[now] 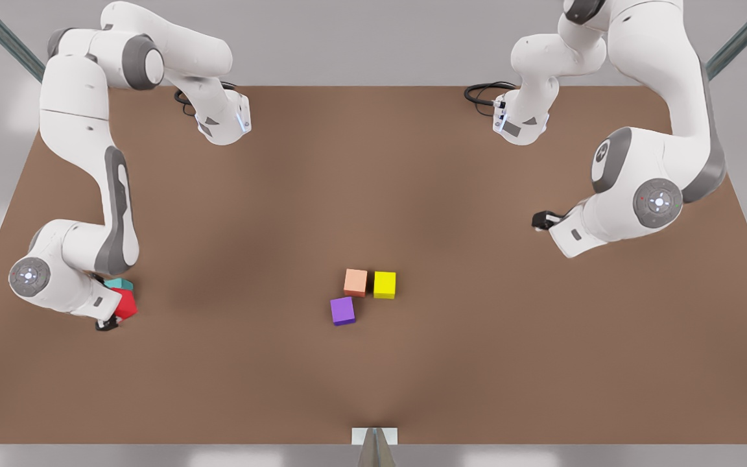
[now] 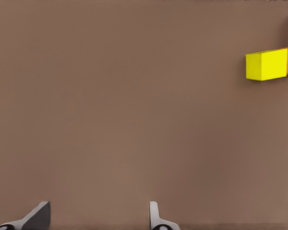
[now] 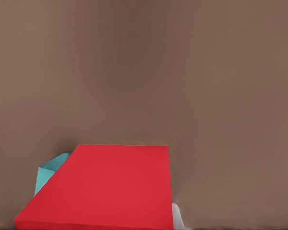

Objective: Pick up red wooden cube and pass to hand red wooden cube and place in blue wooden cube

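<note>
At the front view's left, my right gripper point(image 1: 116, 313) is shut on the red wooden cube point(image 1: 126, 303), which sits tilted. The cube looms large in the right wrist view point(image 3: 105, 188), with one fingertip point(image 3: 177, 218) showing beside it. The blue wooden cube point(image 1: 118, 283), teal in colour, lies right behind the red one, partly hidden by the wrist; a corner of it peeks out point(image 3: 48, 171). My left gripper point(image 1: 540, 220) waits at the front view's right, open with nothing between its fingers point(image 2: 38, 218).
A salmon-orange cube point(image 1: 355, 282), a yellow cube point(image 1: 384, 285) and a purple cube point(image 1: 342, 311) cluster in the middle of the brown table point(image 1: 373, 194). The yellow cube point(image 2: 266, 64) is also in the left wrist view. Bare table lies between both arms and the cluster.
</note>
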Action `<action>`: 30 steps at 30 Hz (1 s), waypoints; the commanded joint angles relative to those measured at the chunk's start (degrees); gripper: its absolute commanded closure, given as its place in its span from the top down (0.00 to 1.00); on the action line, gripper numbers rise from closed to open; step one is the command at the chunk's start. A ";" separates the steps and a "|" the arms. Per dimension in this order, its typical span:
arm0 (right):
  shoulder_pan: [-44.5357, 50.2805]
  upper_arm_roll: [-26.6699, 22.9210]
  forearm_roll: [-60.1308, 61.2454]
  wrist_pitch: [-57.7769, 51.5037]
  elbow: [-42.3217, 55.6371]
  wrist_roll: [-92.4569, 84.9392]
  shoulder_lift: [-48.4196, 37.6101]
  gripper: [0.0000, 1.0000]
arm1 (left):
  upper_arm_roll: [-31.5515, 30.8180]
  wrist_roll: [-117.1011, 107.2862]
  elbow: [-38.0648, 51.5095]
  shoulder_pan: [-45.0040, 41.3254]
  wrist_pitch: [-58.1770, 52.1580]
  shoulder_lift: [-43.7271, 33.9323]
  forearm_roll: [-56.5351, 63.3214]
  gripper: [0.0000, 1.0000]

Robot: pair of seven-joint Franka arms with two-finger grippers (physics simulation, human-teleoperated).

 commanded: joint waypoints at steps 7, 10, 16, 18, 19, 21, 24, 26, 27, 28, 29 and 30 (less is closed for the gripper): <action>-4.33 -0.31 -1.49 12.91 -6.71 -10.99 -1.45 0.53 | -0.34 -5.42 1.09 0.66 -2.70 0.09 -0.17 1.00; -6.52 -0.66 -1.57 13.79 -6.71 -14.59 -0.05 0.53 | -0.34 -5.33 1.09 0.75 -2.87 0.09 -0.17 1.00; -7.23 -0.66 -1.57 12.74 -10.57 -16.09 -0.66 0.54 | -0.34 -5.33 1.00 0.66 -3.49 0.18 -0.08 1.00; -7.23 -0.66 -1.49 12.74 -11.89 -16.18 -1.01 0.54 | -0.34 -5.33 1.00 0.66 -3.49 0.18 -0.08 1.00; -7.23 -0.66 -1.49 12.74 -12.16 -16.18 -1.01 0.54 | -0.34 -5.33 1.00 0.66 -3.49 0.18 -0.08 1.00; -7.49 -0.66 -1.49 12.74 -12.16 -16.44 -0.93 0.54 | -0.34 -5.33 1.00 0.66 -3.49 0.18 -0.08 1.00; -7.93 -0.66 -1.49 12.39 -12.25 -16.44 -0.93 0.76 | -0.34 -5.33 1.00 0.75 -3.49 0.27 -0.08 1.00; -8.02 -0.66 -1.40 12.03 -12.51 -16.53 -1.01 1.00 | -0.34 -5.33 1.00 0.84 -3.49 0.27 -0.08 1.00; -8.02 -0.66 -1.40 12.03 -12.51 -16.53 -1.01 1.00 | -0.34 -5.33 1.00 0.84 -3.49 0.27 -0.08 1.00; -8.02 -0.66 -1.40 12.03 -12.60 -16.53 -0.93 1.00 | -0.34 -5.33 1.00 0.84 -3.49 0.27 -0.08 1.00; -8.02 -0.66 -1.40 11.95 -12.86 -16.53 -1.01 1.00 | -0.34 -5.33 1.00 0.75 -3.49 0.27 -0.08 1.00; -8.02 -0.66 -1.40 12.03 -12.95 -16.53 -1.01 1.00 | -0.34 -5.33 1.00 0.84 -3.49 0.27 -0.08 1.00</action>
